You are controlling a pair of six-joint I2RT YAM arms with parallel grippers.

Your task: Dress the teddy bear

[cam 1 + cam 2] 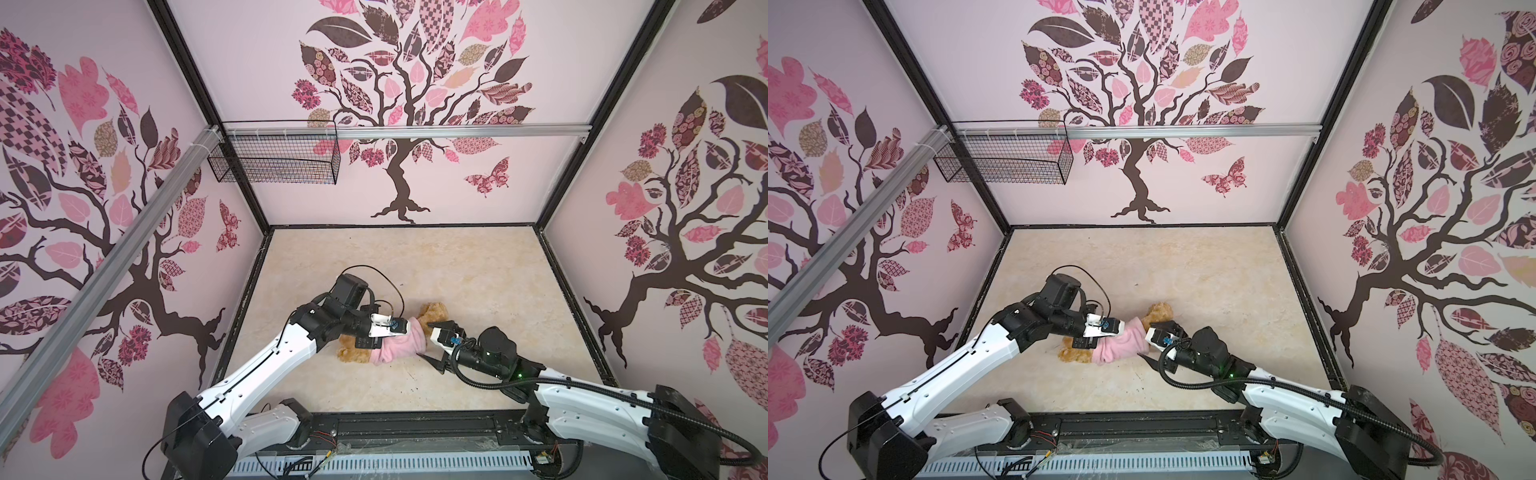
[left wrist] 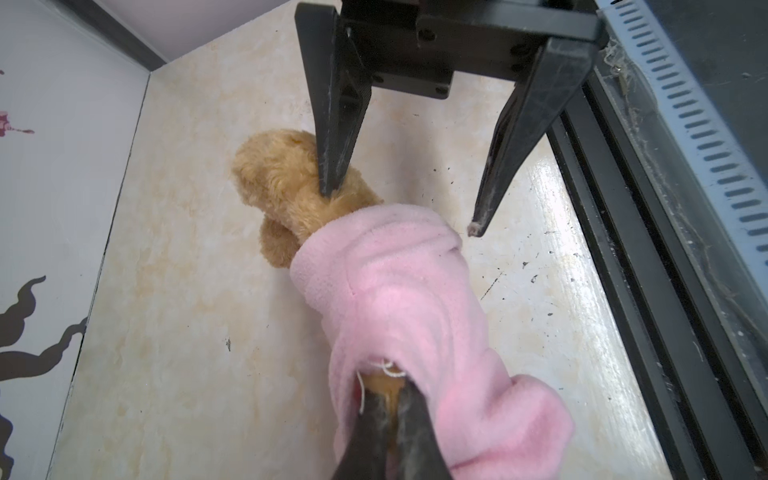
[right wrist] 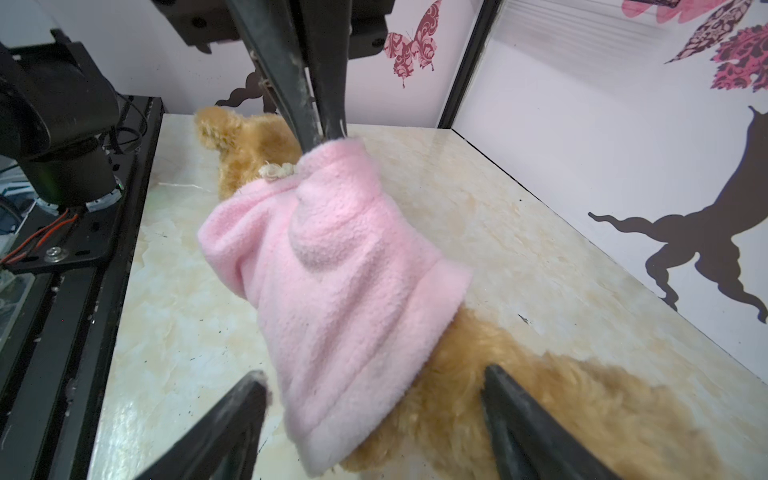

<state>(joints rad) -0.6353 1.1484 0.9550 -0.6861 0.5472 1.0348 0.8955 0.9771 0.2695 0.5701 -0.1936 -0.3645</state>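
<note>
Above the marbled surface (image 1: 457,270), toward its front edge, hangs the teddy bear (image 1: 434,312), its trunk sleeved in a pink shirt (image 1: 399,340). The left end effector (image 3: 324,135) is pinched shut on the shirt's hem, likely to anchor it. The right end effector (image 2: 403,210) gapes wide astride bare fur, gripping nothing. Face and arms are hidden, so I can't tell which end is the head.
</note>
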